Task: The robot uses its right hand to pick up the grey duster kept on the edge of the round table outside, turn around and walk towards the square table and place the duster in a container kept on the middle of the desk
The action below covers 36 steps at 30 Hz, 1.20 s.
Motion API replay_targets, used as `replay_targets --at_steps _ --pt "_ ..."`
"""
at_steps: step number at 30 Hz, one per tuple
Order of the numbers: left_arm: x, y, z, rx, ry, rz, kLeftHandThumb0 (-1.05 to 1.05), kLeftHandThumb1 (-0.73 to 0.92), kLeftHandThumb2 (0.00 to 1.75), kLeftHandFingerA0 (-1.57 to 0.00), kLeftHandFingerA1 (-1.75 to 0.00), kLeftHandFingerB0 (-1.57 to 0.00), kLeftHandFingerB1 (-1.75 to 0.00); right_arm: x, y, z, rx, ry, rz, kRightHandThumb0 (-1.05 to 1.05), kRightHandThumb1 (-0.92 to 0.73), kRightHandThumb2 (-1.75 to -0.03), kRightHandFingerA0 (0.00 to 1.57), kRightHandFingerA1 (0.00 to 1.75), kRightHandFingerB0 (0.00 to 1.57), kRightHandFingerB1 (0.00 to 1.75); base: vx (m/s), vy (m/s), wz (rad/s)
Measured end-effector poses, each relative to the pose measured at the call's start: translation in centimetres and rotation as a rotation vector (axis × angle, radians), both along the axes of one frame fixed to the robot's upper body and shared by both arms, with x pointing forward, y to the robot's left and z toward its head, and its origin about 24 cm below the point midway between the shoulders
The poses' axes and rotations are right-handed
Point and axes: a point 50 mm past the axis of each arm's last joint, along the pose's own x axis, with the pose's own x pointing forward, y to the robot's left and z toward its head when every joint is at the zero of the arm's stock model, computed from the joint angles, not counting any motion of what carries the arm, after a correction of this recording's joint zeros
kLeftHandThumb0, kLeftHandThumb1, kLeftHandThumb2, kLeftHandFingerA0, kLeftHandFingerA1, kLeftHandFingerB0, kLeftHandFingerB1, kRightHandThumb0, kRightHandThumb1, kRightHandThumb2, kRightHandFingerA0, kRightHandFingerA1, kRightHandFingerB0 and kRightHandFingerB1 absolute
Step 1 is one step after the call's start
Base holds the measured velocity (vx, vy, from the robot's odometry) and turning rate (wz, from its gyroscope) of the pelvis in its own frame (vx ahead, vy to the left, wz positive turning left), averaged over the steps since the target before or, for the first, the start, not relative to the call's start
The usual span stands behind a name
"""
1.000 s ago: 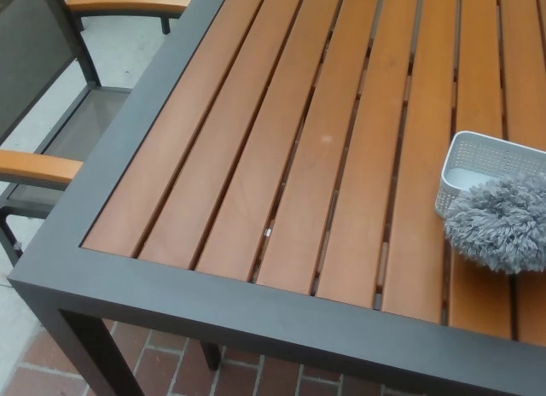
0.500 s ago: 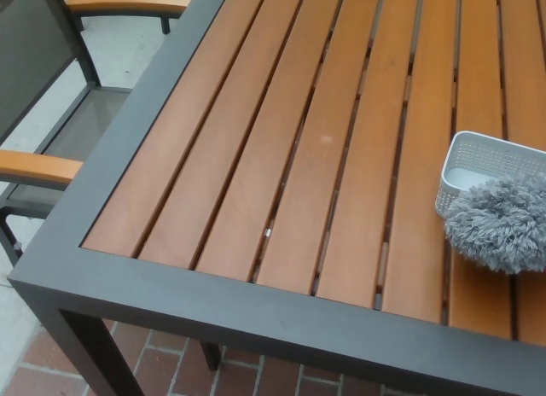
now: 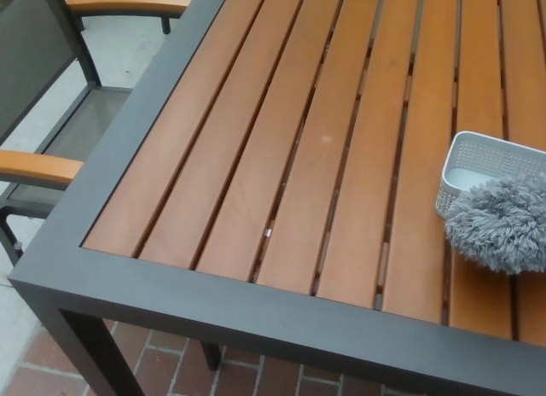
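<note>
Robot hand unseen; duster (image 3: 499,225) against container (image 3: 486,144)

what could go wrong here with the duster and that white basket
The fluffy grey duster hangs over the near rim of the white basket rather than sitting down inside it, so it could slide out onto the table slats. The basket looks light, so the weight on one rim might tip or shift it. No hand is in view, so whether the duster is released or held cannot be told.
</note>
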Motion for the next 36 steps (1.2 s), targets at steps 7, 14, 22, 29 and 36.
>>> replay_targets --at_steps 7,14,22,29,36 --pt "0.0 0.0 0.0 0.002 -0.003 0.005 -0.43 0.0 1.54 -1.42 -1.15 -1.31 -1.02 -0.2 0.0 0.0 -0.001 0.008 0.003 -0.43 -0.65 -0.59 0.62 0.71 0.44 0.53 0.0 0.0 0.0" --pt "0.5 0.2 0.2 0.008 -0.023 -0.003 -0.65 0.2 1.38 -1.5 -1.07 -1.25 -1.01 -1.6 -0.4 2.4 -0.172 0.027 0.073 -0.56 -0.73 -0.61 0.47 0.69 0.3 0.52 0.0 0.002 0.0" --pt "2.1 0.2 0.6 0.014 -0.068 -0.023 -0.71 0.25 1.0 -1.33 -1.14 -1.24 -1.03 -2.2 -1.4 6.8 -0.362 -0.08 0.101 -0.51 -0.72 -0.61 0.36 0.9 0.23 0.66 0.0 0.0 0.0" --pt "2.6 0.1 0.6 0.013 -0.076 -0.036 -0.89 0.48 0.66 -1.28 -0.94 -1.27 -0.86 -4.7 -3.5 12.1 -0.565 -0.115 0.064 -0.52 -0.76 -0.61 0.27 0.99 0.2 0.78 0.0 0.0 0.0" --pt "2.6 -0.1 0.4 0.007 -0.062 -0.048 -0.89 0.48 0.66 -1.28 -0.94 -1.27 -0.86 -8.1 -4.3 16.4 -0.735 -0.106 0.015 -0.52 -0.76 -0.61 0.27 0.99 0.2 0.78 0.0 0.0 0.0"
